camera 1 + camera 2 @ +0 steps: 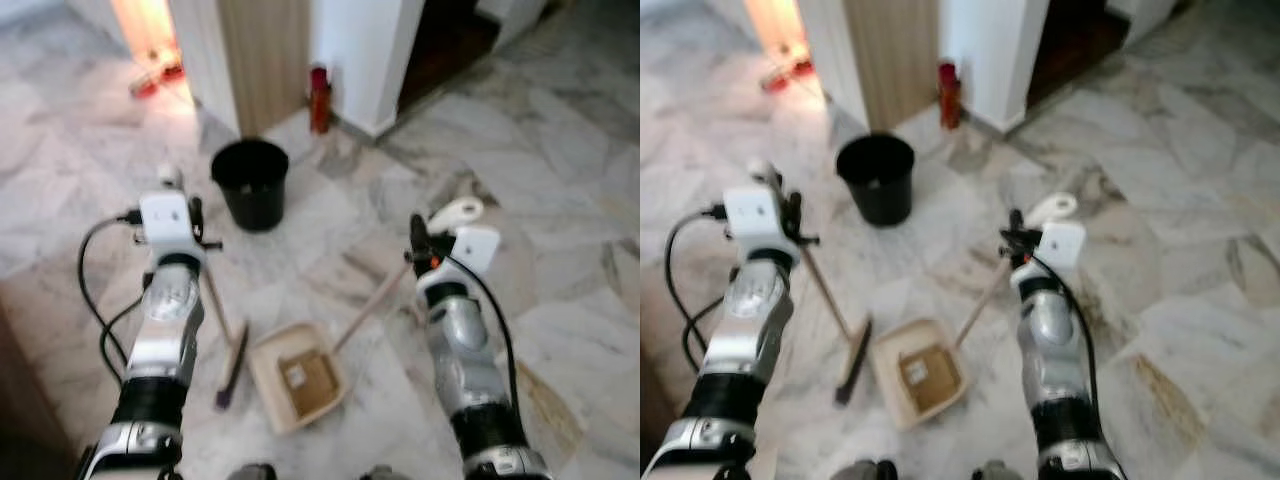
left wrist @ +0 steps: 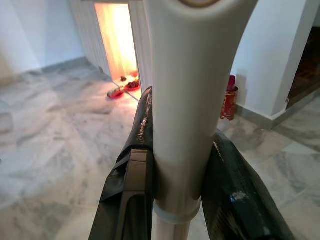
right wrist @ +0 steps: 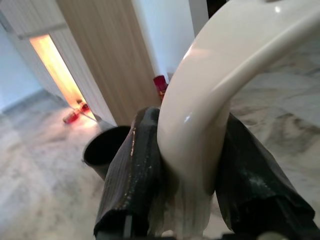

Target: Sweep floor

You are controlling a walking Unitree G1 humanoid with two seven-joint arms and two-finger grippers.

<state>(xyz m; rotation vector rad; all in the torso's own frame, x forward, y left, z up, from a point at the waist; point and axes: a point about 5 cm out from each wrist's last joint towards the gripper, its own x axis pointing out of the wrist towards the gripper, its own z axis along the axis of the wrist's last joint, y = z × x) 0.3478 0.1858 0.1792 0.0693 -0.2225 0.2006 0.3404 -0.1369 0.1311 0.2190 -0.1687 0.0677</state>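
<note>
My left gripper (image 1: 190, 212) is shut on the white top of a broom handle (image 2: 180, 100). The handle slants down to the dark brush head (image 1: 232, 365), which rests on the marble floor. My right gripper (image 1: 422, 240) is shut on the curved cream handle (image 3: 215, 90) of a long-handled dustpan. The beige dustpan (image 1: 268, 352) lies on the floor between my arms, right beside the brush head. A brown scrap (image 1: 307, 383) sits inside it.
A black bucket (image 1: 250, 182) stands on the floor just beyond the dustpan. Behind it are a wooden panel (image 1: 265, 55), a white wall corner and a red canister (image 1: 319, 98). Red slippers (image 1: 155, 78) lie by a bright doorway at far left. Open marble floor stretches right.
</note>
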